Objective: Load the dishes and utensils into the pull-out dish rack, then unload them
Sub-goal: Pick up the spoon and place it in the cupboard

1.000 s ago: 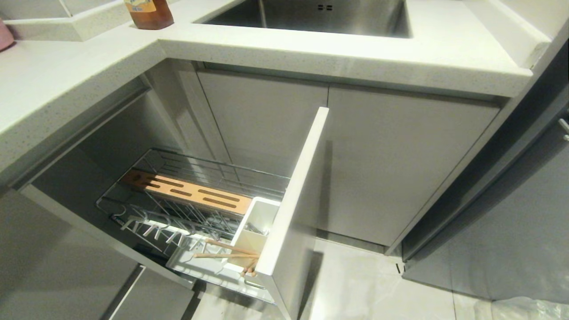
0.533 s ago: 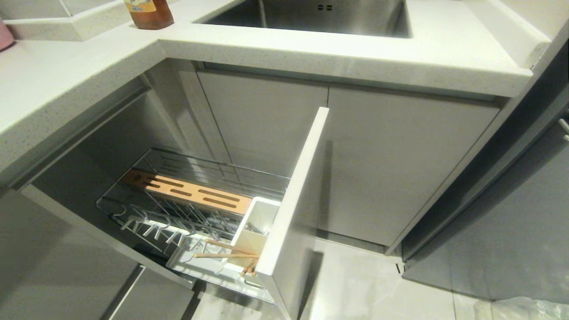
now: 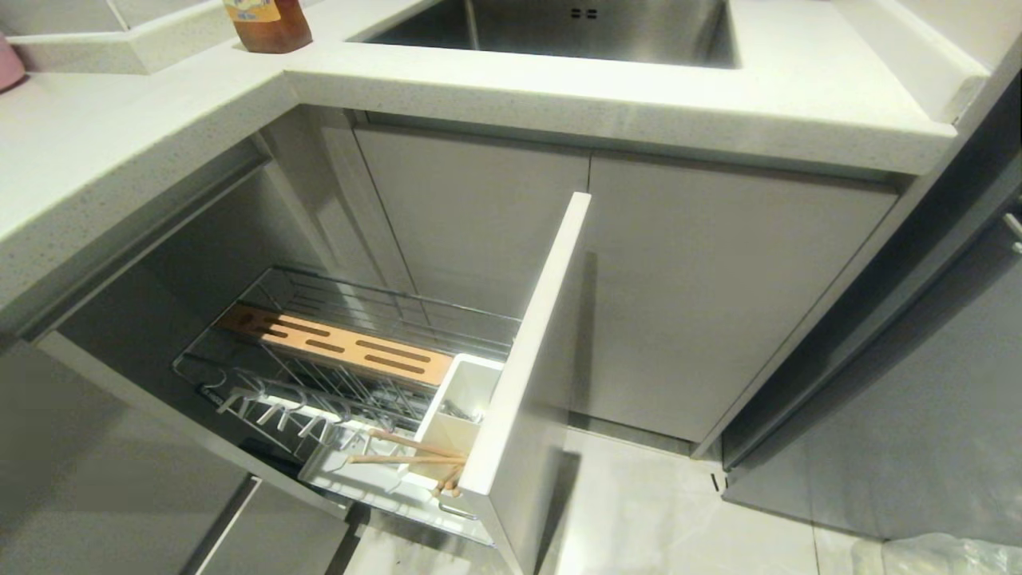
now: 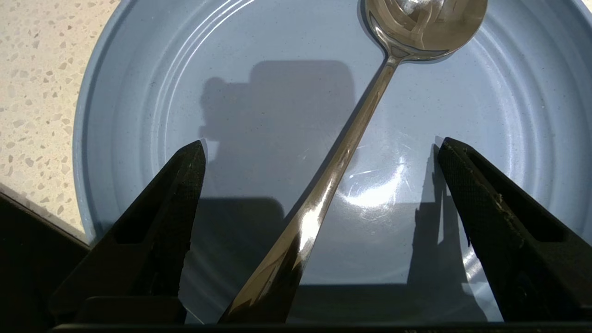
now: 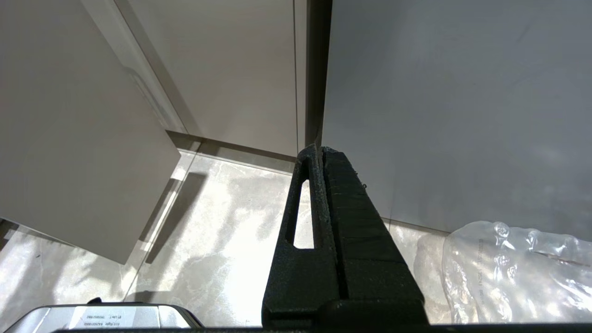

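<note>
Over the light-blue plate [image 4: 259,101] we have our left gripper [image 4: 319,148], jaws spread wide, nothing between the pads. Its two black fingers [image 4: 162,222] straddle the spoon [image 4: 351,138] without touching it. Spoon lies flat in the plate, bowl end at the far side from the wrist camera, handle running back toward the gripper between the fingers. Plate sits on the speckled countertop [image 4: 32,92], close to its edge. Neither plate nor left arm shows in the head view.

Down low in the head view, the pull-out dish rack [image 3: 351,375] is drawn out of the cabinet, its pale front panel [image 3: 527,351] standing on the right side of the basket. Slotted wood strip [image 3: 343,347] runs along the far side of the wire basket; upright prongs [image 3: 279,407] on the near-left side hold no dishes. White utensil box [image 3: 459,407] sits against the front panel. Chopsticks [image 3: 407,451] rest in the near end by that box, tips angled out to the left.

Above, we see the sink [image 3: 559,28] set in the counter and an amber bottle [image 3: 267,24] at far left.

Our right gripper [image 5: 321,152] is parked low, fingers pressed together, empty, pointing at the floor by the cabinet fronts; crinkled clear plastic [image 5: 508,268] lies on the floor beside it.
</note>
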